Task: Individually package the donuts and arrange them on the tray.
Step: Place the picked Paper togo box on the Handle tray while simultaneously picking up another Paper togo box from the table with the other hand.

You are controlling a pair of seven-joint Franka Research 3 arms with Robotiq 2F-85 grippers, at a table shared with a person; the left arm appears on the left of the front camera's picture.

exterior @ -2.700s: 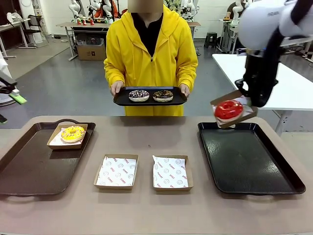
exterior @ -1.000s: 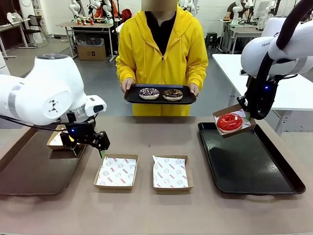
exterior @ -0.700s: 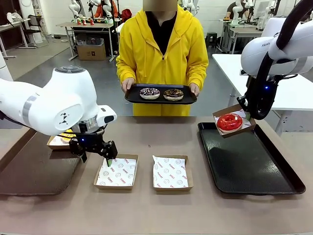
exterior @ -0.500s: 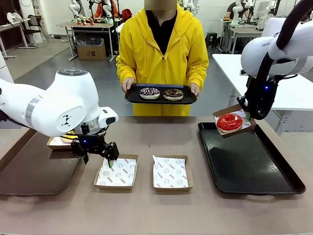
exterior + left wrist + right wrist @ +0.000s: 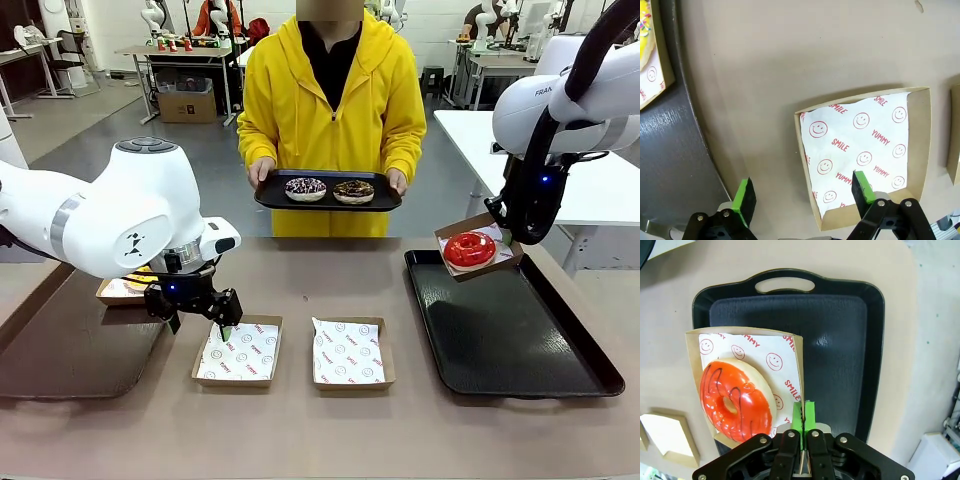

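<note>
My right gripper (image 5: pixel 507 237) is shut on the edge of a brown paper-lined box (image 5: pixel 790 347) holding the glossy red donut (image 5: pixel 468 249) (image 5: pixel 735 396), just above the far end of the black tray (image 5: pixel 500 330) (image 5: pixel 840 315). My left gripper (image 5: pixel 200 327) (image 5: pixel 802 192) stands open over the left wall of an empty paper-lined box (image 5: pixel 238 351) (image 5: pixel 865 145), one finger inside and one outside. The yellow sprinkled donut (image 5: pixel 140 278) (image 5: pixel 644 30) sits boxed on the brown tray (image 5: pixel 70 350), mostly behind my left arm. A sprinkled chocolate donut (image 5: pixel 306 188) and a dark chocolate donut (image 5: pixel 353 190) lie on a small tray.
A person in a yellow hoodie holds the small black tray (image 5: pixel 328 203) with both hands at the table's far side. A second empty box (image 5: pixel 348 353) (image 5: pixel 955 135) lies right of the first. Bare tabletop runs along the front edge.
My left arm swung in from the left, across the brown tray, and came down over the left empty box. The right arm lowered slightly with the red donut box, then stayed still.
</note>
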